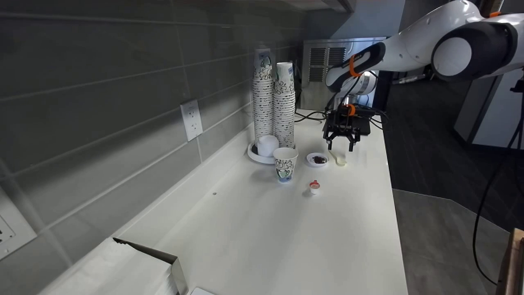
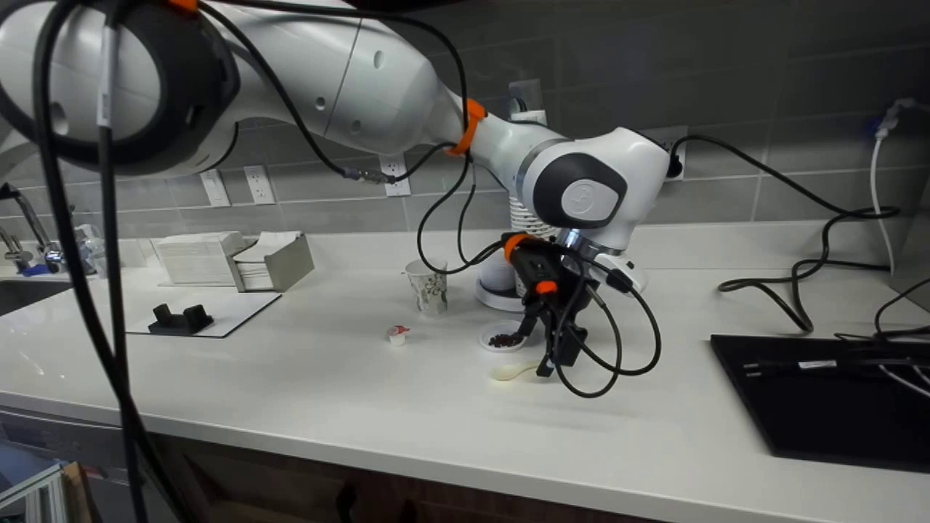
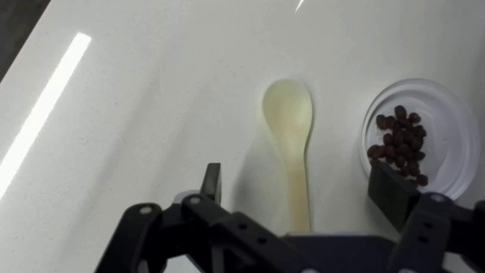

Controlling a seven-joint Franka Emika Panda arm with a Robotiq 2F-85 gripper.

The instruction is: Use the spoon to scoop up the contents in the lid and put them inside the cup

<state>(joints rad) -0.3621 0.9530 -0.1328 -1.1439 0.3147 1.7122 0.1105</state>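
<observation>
A pale yellow spoon (image 3: 288,108) lies flat on the counter, its bowl facing away from my gripper (image 3: 296,176) in the wrist view. My jaws stand wide apart above the handle, one finger on each side, touching nothing that I can make out; the handle's end is hidden beneath the gripper. To the right sits the shallow white lid (image 3: 456,140), partly covered by my right finger. Its contents (image 3: 402,142) are small dark red-brown beans heaped to one side. The patterned white paper cup (image 1: 285,164) stands upright beside the lid, also visible as a cup (image 2: 429,288) from across the counter.
A small creamer tub (image 1: 314,187) sits near the cup and lid. Behind, tall cup stacks (image 1: 283,110) and an upturned white bowl (image 1: 268,145) rest on a larger white dish (image 1: 262,159). A black plate (image 2: 821,407) lies on the counter; cables (image 2: 654,341) hang beside the gripper.
</observation>
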